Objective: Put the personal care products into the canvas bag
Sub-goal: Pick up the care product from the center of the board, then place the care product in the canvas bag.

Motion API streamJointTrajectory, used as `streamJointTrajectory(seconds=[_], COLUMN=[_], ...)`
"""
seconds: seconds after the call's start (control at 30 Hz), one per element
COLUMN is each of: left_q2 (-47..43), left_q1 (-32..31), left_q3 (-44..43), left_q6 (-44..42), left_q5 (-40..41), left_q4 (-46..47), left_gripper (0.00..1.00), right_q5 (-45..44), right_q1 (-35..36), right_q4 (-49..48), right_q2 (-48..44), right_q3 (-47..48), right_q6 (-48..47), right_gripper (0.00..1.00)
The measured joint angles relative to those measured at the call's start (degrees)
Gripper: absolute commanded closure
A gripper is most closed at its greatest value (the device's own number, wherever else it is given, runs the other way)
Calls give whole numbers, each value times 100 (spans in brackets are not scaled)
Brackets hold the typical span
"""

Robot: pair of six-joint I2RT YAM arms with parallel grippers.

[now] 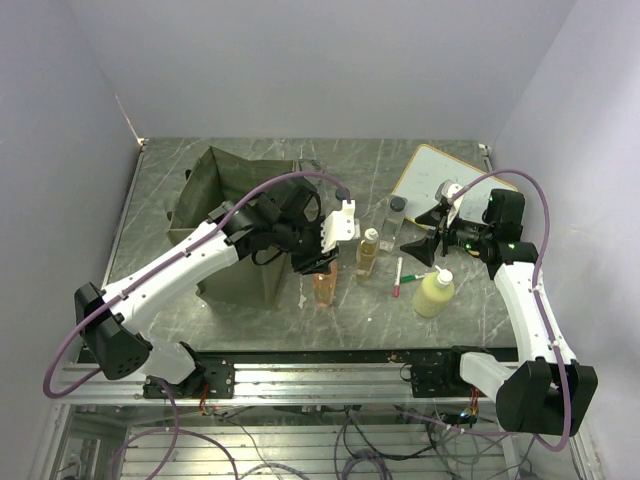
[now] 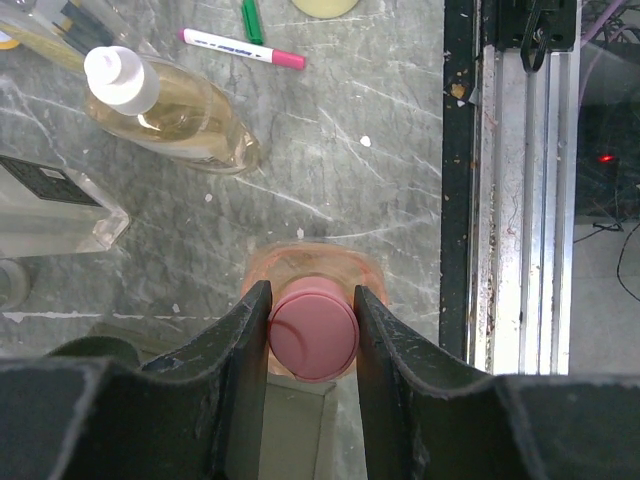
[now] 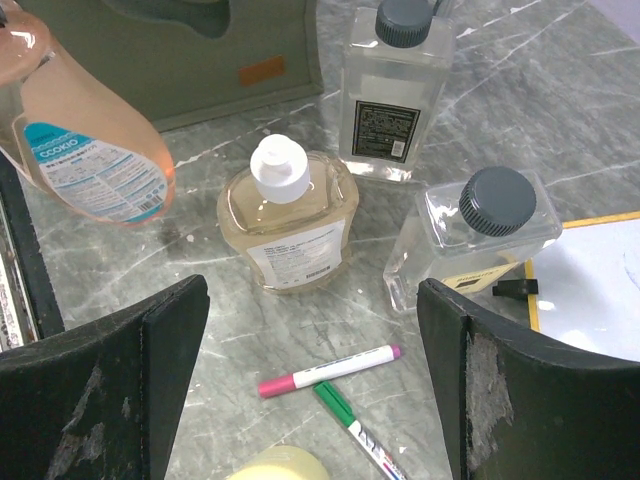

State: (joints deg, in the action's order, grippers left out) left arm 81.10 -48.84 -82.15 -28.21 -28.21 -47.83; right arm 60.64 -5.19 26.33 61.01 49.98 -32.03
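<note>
My left gripper (image 1: 322, 262) is shut on the pink cap (image 2: 313, 328) of an orange bottle (image 1: 325, 287), which hangs upright just right of the olive canvas bag (image 1: 225, 215). I cannot tell whether the bottle touches the table. The right wrist view shows the orange bottle (image 3: 85, 140) beside the bag (image 3: 200, 50). My right gripper (image 1: 428, 240) is open and empty above the marker pens (image 3: 330, 370). An amber bottle with a white cap (image 1: 368, 252) (image 3: 290, 215), two clear dark-capped bottles (image 3: 388, 90) (image 3: 480, 235) and a pale yellow bottle (image 1: 435, 293) stand on the table.
A whiteboard (image 1: 430, 170) lies at the back right, its edge in the right wrist view (image 3: 600, 290). A pink marker (image 2: 243, 47) and a green marker (image 3: 355, 430) lie between the bottles. The metal rail (image 2: 520, 200) runs along the table's near edge.
</note>
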Motion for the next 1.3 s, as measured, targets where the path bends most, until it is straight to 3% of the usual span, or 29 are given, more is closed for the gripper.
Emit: streamJointTrajectory(seconds=[0.77,1.3], left_q2=[-256,-256], left_q1=[98,103], left_q3=[-11,-1189], left_q6=[-164,-98], left_q5=[-22,-125], left_q4=[-157,-706], left_gripper=[93,93], right_q5=[-46,-68], right_q1=[-2,-2], right_q4=[-85,-166], right_q2=[76,129], right_q3=[-63,-94], right_q6=[33,83], right_gripper=[14,14])
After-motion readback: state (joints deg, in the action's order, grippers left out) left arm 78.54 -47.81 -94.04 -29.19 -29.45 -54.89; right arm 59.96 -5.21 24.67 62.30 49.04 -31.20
